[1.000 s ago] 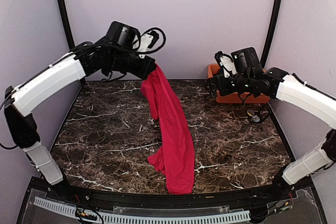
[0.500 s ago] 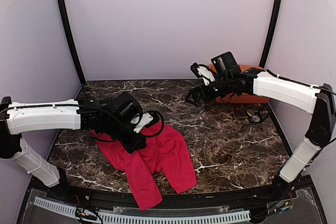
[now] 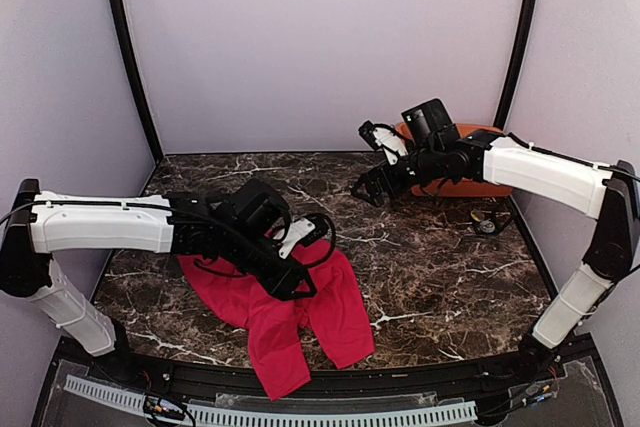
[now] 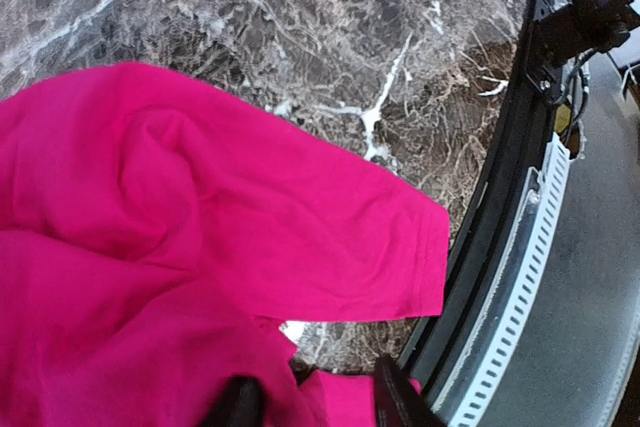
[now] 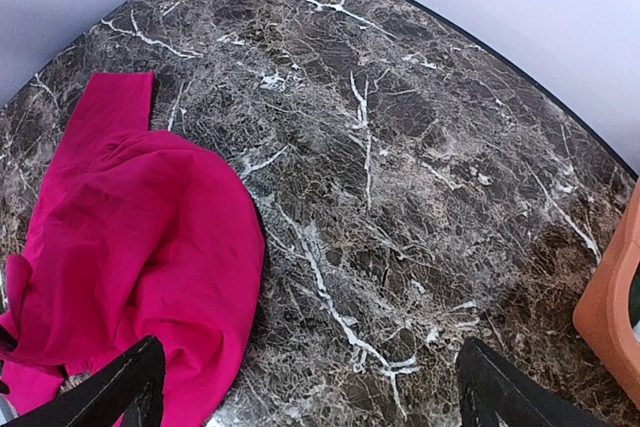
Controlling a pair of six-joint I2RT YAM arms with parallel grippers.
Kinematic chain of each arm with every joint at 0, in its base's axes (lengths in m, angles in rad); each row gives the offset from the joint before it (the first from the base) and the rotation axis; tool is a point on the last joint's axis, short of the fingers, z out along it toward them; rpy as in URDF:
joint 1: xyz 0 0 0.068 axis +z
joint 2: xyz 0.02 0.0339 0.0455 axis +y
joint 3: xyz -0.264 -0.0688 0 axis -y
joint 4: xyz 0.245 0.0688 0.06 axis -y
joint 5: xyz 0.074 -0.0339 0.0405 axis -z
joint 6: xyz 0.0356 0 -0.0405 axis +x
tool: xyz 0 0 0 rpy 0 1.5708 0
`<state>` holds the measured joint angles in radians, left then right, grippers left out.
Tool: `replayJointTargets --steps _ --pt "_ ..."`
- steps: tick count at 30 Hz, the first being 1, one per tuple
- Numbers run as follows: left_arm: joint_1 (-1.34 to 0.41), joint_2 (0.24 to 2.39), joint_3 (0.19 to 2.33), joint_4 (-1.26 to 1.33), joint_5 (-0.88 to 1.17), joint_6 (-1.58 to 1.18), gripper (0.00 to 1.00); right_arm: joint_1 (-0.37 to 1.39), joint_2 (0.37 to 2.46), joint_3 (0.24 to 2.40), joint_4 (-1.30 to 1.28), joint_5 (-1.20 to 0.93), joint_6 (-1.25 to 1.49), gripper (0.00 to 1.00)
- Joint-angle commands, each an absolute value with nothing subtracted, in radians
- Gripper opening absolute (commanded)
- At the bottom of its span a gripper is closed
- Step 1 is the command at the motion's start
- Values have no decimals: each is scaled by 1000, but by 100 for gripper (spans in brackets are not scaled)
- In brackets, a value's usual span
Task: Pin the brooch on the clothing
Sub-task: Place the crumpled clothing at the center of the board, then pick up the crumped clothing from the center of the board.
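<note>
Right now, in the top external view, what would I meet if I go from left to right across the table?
left arm's white forearm → red T-shirt → right arm's fingers → orange bin

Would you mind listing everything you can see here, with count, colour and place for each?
T-shirt: one, bright red, crumpled on the near part of the table, one end draped over the front edge.
bin: one, orange, at the back right, partly behind the right arm.
small item: one, dark, on the table's right side; too small to identify.
table: one, dark marble with white veins.
slotted strip: one, white, along the near edge.
left gripper: one, black, low over the T-shirt, fingers apart.
right gripper: one, black, above the far middle of the table, wide open and empty.
</note>
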<state>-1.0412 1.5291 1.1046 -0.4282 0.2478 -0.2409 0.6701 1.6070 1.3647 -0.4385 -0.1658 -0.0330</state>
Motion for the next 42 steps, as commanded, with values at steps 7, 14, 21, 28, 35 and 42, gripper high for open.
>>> replayJointTargets --steps 7,14,21,28,35,42 --pt "-967 1226 993 -557 -165 -465 98 689 1690 1373 -412 -192 -12 99" --pt "-872 1015 827 -616 -275 -684 99 721 1728 1350 -414 -184 29 99" --pt "-868 1015 763 -833 -345 -914 99 815 1747 1260 -463 -123 51 99" --pt "-807 986 610 -748 -251 -1018 99 846 1763 1162 -469 -123 84 99" --pt "-757 986 507 -543 -155 -1056 99 848 1793 1144 -460 -156 115 98" --pt "-737 1047 428 -363 -97 -1090 96 848 1838 1141 -439 -173 138 99"
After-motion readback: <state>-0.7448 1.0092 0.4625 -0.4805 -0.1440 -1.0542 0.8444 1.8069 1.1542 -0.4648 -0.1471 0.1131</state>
